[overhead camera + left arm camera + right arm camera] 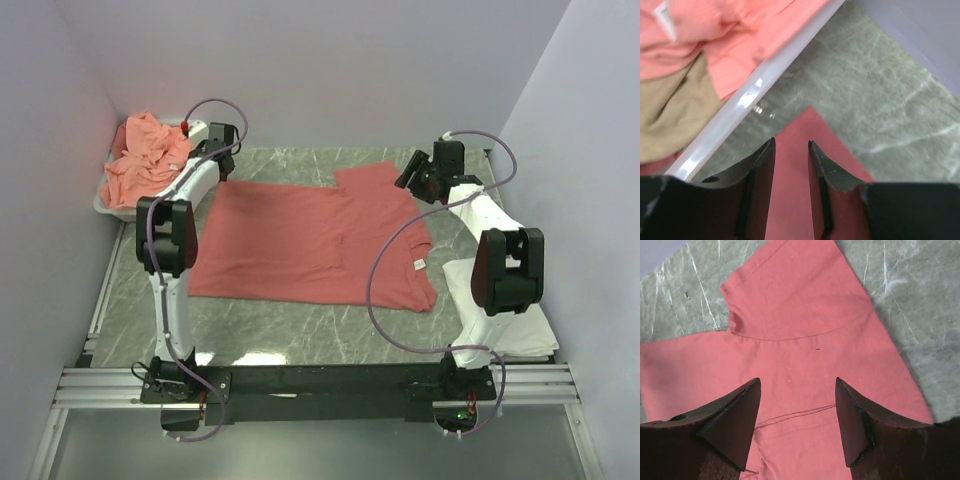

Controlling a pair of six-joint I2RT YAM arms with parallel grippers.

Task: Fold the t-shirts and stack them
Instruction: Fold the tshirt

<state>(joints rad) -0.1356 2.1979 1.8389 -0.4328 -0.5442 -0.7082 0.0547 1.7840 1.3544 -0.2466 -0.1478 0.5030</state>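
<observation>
T-shirt [310,245], coral-red, flat on table [300,325], top view; neck label [419,264] white, unreadable. White tray [105,207] far left, holding crumpled salmon shirts [145,160]. White folded garment [545,335] at right.

Left wrist: tan cloth [670,115] also in tray; left gripper [791,147] narrowly parted, empty, over shirt corner.

Right wrist: right gripper [797,385] wide apart, empty, above sleeve [795,290].

white tray [104,205], grey marbled table [300,328]
</observation>
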